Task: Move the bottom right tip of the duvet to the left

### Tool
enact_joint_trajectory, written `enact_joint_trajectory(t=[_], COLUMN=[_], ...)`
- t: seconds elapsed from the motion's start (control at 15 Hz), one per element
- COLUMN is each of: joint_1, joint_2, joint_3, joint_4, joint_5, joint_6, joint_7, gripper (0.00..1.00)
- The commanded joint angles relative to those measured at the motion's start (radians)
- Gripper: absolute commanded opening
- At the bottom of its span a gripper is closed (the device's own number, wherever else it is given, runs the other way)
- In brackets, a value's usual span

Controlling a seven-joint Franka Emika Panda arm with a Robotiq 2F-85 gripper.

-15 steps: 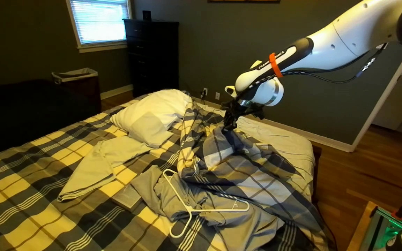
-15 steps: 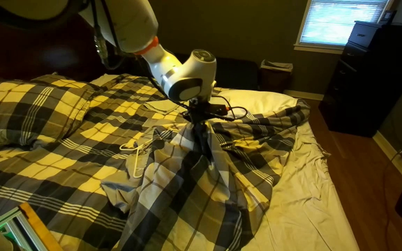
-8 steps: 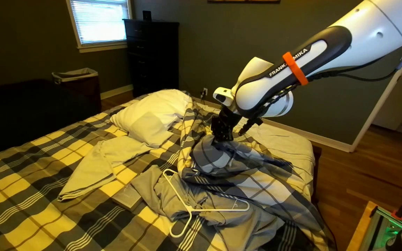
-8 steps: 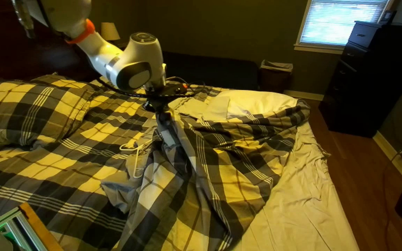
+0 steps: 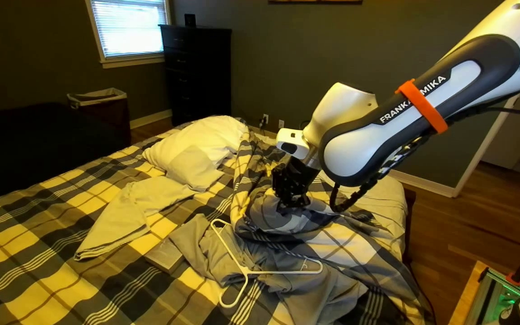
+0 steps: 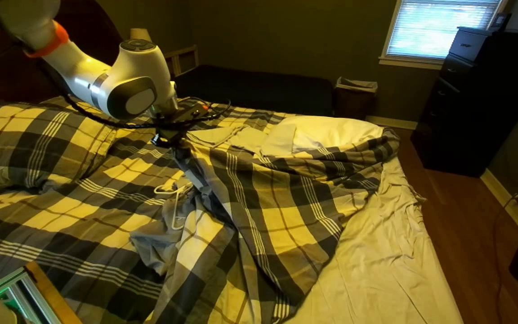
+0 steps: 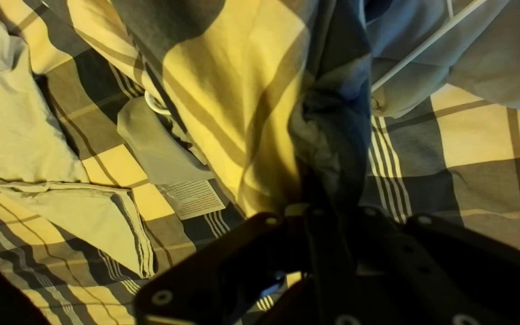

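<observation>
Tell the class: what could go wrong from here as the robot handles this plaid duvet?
1. The tool grips only a bunched part of the plaid duvet, so the soft fabric might slip out.
2. The white hanger lies on grey cloth close to the held part; as that moves, it could catch the hanger or drag both along.

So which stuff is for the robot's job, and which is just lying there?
For the job:
duvet
gripper, which holds a bunch of it

Just lying there:
hanger
grey cloth
beige cloth
white pillow
book-like thing
</observation>
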Motion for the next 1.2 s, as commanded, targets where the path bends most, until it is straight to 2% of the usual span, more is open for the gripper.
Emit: enact_joint_trajectory(t=[0.0,0.07,0.13,0.2,0.6,0.87,1.13], joint_1=[0.000,0.012,0.092,0.127,0.309,0.386,0.423], joint_2=[0.000,-0.012,-0.038,-0.078,-0.141,-0.156,-0.173], joint_3=[-0.001,0.014,-0.035,-0.018,0.018,0.062,0.108], joint_4=[0.000,0.010,0.019,0.029,0.149,0.253,0.333], joint_5=[0.000,0.006,-0.045,-0.103,-0.358,-0.525,-0.731], joint_6=[0.000,-0.019,-0.042,-0.073,-0.215,-0.341,-0.484], joint_7=[-0.001,-0.020,0.014,0.043,0.129,0.206,0.295], gripper=[0.02,0.02,0.02,0.02,0.02,0.02,0.02])
